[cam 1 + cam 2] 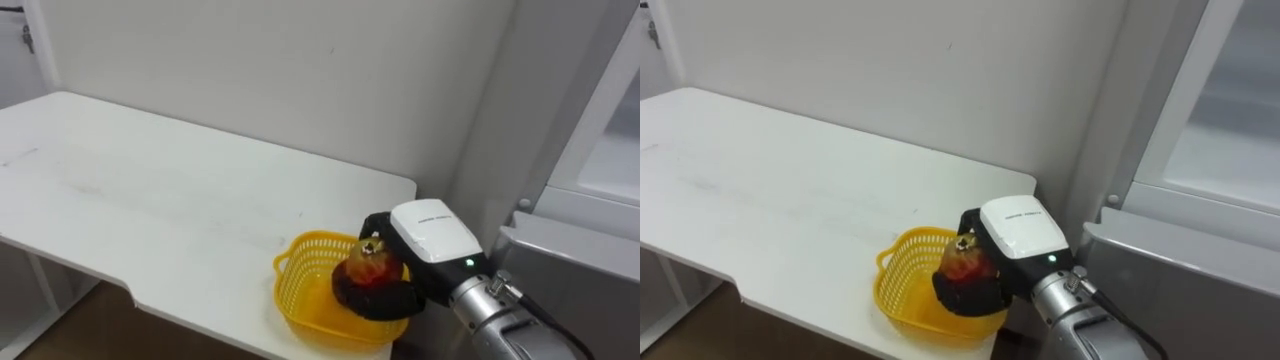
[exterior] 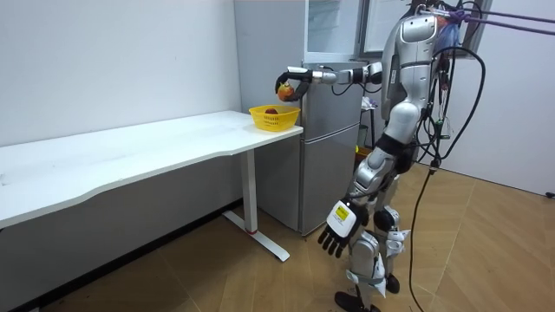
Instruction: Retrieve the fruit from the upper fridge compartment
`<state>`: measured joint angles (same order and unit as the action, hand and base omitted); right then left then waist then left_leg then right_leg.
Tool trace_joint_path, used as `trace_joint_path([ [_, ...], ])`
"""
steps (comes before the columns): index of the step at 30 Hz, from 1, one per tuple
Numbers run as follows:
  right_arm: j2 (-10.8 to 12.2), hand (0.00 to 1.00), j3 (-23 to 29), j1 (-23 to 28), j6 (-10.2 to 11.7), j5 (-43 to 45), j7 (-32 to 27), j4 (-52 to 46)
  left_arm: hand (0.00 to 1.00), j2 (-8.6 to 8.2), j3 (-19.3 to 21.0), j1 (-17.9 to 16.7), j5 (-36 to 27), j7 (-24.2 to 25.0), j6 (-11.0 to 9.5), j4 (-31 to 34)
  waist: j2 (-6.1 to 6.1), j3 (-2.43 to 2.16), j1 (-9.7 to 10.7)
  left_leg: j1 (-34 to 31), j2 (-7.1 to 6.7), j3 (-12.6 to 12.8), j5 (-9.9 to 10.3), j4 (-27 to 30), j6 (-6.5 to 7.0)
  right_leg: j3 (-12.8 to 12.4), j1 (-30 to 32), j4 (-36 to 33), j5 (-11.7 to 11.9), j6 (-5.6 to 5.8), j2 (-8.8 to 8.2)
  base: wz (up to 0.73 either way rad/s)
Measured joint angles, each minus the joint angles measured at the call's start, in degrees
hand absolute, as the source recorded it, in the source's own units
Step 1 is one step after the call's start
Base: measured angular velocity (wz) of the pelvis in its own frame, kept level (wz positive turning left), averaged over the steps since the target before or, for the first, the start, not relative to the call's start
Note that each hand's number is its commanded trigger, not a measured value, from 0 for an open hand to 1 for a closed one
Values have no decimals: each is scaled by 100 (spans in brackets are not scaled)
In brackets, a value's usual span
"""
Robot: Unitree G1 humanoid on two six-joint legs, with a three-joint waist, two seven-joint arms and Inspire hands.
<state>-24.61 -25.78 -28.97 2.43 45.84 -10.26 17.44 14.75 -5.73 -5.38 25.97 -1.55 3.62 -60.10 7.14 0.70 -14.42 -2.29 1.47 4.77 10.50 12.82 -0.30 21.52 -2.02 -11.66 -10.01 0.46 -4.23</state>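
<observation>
My right hand [image 1: 425, 236] is shut on a red and yellow fruit [image 1: 372, 266], with dark fingers curled under and round it. It holds the fruit just above a yellow plastic basket [image 1: 300, 292] that stands on the near right corner of the white table [image 1: 150, 200]. In the room view the fruit [image 2: 284, 89] hangs a little above the basket [image 2: 274, 116], and something red lies inside the basket. My left hand [image 2: 335, 230] hangs by my side with relaxed fingers. I stand in front of the fridge, right arm stretched toward the table.
The grey fridge [image 2: 334, 147] stands right of the table, against its end. Its upper compartment [image 2: 334, 26] is open, and the white door [image 1: 600, 130] shows at the right. A pale wall runs behind the table. Wooden floor lies around me.
</observation>
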Motion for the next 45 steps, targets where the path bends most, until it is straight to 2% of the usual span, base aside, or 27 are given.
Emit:
trace_joint_path([
  [5, 0, 0, 0, -1, -2, -284, 2, 59, 0, -2, 5, 38, -5, 0, 5, 0, -3, 3, -6, -5, 0, -2, 0, -10, 0, 0, 3, -2, 0, 0, -1, 0],
  [36, 2, 0, 1, -9, 11, -320, 53, 247, 0, -9, 3, 80, -41, -9, 9, -13, -9, 26, -9, -13, -15, -7, -11, -13, 18, 62, 10, -13, -1, 2, -36, 0],
  [42, 2, 0, 53, -9, 152, -848, 52, 147, 0, -9, -11, 78, -51, -74, -3, -5, -15, 29, 63, -20, -17, -20, -10, 22, 18, 55, 8, -10, -1, 2, -34, 0],
  [45, 3, 0, 240, -9, 204, -989, 54, -156, 0, -46, 8, 77, -16, -83, -4, -5, -75, 54, 150, -61, -17, -19, -7, 75, 23, 41, 17, -4, 0, 3, -38, 4],
])
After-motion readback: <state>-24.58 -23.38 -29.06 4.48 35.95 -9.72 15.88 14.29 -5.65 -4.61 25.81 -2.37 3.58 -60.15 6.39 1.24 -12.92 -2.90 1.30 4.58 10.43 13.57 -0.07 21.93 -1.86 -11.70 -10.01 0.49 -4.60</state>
